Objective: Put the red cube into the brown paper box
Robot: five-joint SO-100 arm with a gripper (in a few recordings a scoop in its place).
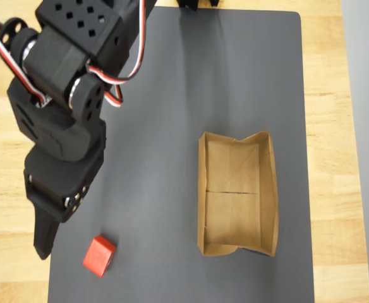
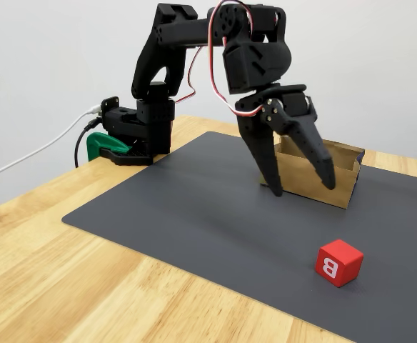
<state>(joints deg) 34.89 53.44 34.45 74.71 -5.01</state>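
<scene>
**Fingers spread over the mat, red cube loose beside them**

Your gripper (image 2: 303,184) hangs above the dark grey mat (image 2: 215,207) with its two fingers (image 2: 269,161) spread well apart and nothing between them. In the fixed view the tips point down and stop short of the mat.

The red cube (image 1: 99,255) sits on the mat near its bottom left corner in the overhead view, just right of the finger tip, apart from it. In the fixed view a white letter B shows on one of its faces.

The brown paper box (image 1: 202,189) stands open-topped on the right half of the mat, well apart from the cube, with a seam across its bare floor. The mat lies on a light wooden table (image 2: 66,286).
</scene>
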